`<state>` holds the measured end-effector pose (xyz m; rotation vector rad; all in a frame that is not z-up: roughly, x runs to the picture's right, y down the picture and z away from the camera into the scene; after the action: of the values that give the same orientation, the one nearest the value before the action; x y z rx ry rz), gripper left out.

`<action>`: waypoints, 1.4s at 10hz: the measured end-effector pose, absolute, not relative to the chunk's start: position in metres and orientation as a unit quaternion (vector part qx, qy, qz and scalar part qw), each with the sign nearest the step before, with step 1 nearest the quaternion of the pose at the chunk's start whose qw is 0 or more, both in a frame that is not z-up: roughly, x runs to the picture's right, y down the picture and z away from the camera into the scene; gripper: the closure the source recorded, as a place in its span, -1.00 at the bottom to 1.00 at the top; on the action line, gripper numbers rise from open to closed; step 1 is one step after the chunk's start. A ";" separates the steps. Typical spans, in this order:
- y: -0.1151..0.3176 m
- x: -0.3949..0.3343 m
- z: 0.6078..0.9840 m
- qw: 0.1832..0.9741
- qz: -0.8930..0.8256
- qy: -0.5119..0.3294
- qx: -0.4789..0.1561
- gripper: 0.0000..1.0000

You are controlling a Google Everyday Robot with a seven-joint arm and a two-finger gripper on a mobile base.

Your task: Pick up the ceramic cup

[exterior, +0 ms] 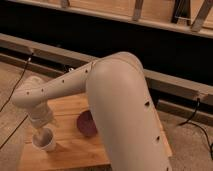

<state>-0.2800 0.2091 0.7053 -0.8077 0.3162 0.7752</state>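
Pale arm (120, 100) fills foreground, bends left. Ceramic cup (45, 144) upright on wooden table (75, 152), front-left part. Gripper (42, 133) directly above, at cup's rim; partly open. Dark bowl (86, 124) to right, slightly farther back, apart from cup.

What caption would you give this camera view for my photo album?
Gripper poised at the white ceramic cup on a wooden table, dark bowl nearby.
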 end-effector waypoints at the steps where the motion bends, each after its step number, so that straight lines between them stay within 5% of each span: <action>1: 0.211 -0.278 0.709 0.835 0.366 0.152 -0.382 -0.30; 6: 0.216 -0.271 0.721 0.837 0.362 0.156 -0.379 -0.25; 12: 0.214 -0.268 0.709 0.839 0.353 0.160 -0.383 0.89; 14: 0.211 -0.268 0.705 0.832 0.359 0.161 -0.390 1.00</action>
<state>-0.2678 0.2115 0.7049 -0.8277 0.3412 0.7613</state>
